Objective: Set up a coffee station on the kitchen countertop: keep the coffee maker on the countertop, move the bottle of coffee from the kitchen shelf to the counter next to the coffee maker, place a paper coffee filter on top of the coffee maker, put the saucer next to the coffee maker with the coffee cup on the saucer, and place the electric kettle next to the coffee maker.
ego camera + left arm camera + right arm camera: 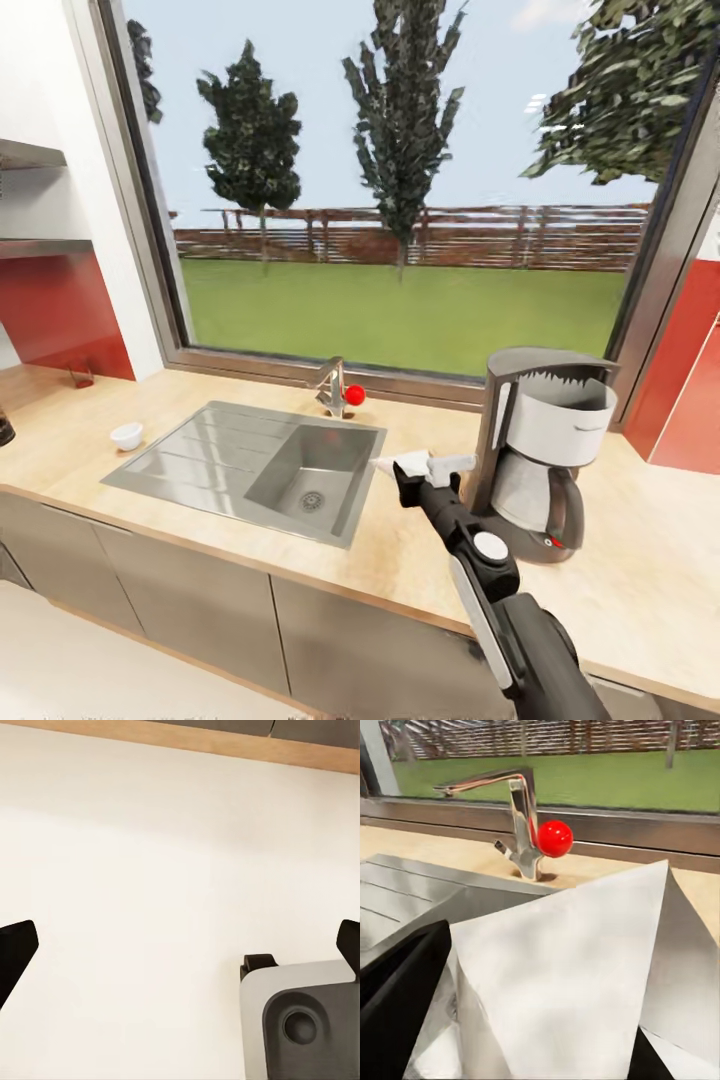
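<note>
The coffee maker (pixel 545 450), grey and white with a glass jug, stands on the wooden countertop (pixel 420 560) at the right of the sink. My right gripper (pixel 420 472) hangs just left of it, shut on a white paper coffee filter (pixel 398 462). The right wrist view shows the folded filter (pixel 577 975) up close between the dark fingers (pixel 401 1005). A small white cup (pixel 126 435) sits on the counter left of the sink. My left gripper (pixel 180 952) is open over pale floor, with nothing between its fingertips (pixel 15 945).
A steel sink (pixel 250 465) with a drainer lies mid-counter, and behind it a faucet (pixel 333 385) with a red knob (pixel 555 838). A big window runs along the back. A dark object (pixel 5 425) shows at the far left edge. Red wall panels flank both sides.
</note>
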`<state>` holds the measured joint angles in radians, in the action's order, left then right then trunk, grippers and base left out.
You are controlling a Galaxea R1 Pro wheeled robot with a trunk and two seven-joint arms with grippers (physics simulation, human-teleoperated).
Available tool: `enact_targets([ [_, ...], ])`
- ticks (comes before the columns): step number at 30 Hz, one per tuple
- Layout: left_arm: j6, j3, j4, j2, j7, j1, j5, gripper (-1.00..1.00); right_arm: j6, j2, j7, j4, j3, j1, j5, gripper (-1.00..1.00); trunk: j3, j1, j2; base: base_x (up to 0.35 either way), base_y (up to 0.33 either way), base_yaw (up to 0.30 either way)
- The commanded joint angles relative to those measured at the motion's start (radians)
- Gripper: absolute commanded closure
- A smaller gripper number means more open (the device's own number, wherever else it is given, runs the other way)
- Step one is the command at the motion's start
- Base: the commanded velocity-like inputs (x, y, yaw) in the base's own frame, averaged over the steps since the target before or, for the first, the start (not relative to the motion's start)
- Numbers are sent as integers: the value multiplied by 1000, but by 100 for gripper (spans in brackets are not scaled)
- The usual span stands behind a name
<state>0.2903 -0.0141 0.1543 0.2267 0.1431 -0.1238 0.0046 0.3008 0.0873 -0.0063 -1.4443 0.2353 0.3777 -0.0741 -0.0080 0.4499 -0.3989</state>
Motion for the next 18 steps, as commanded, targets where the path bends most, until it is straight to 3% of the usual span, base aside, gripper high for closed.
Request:
enact_targets([
  [1, 3, 0, -1, 0, 3, 0, 1, -100, 15, 1, -1, -11, 25, 0, -8, 100, -1, 0, -1, -236, 0, 0],
  [3, 3, 1, -1, 0, 3, 0, 1, -100, 39, 1, -1, -24, 73, 0, -9, 100, -1, 0, -1, -277, 0, 0],
  [7, 3, 2, -1, 0, 2, 0, 1, -100, 57, 2, -1, -32, 108, 0, -10, 100, -1, 0, -1, -313, 0, 0],
  [18, 3, 3, 0, 0, 1, 0, 2, -100, 64, 0, -1, -43, 110, 0, -29, 100, -1, 0, -1, -329, 0, 0],
])
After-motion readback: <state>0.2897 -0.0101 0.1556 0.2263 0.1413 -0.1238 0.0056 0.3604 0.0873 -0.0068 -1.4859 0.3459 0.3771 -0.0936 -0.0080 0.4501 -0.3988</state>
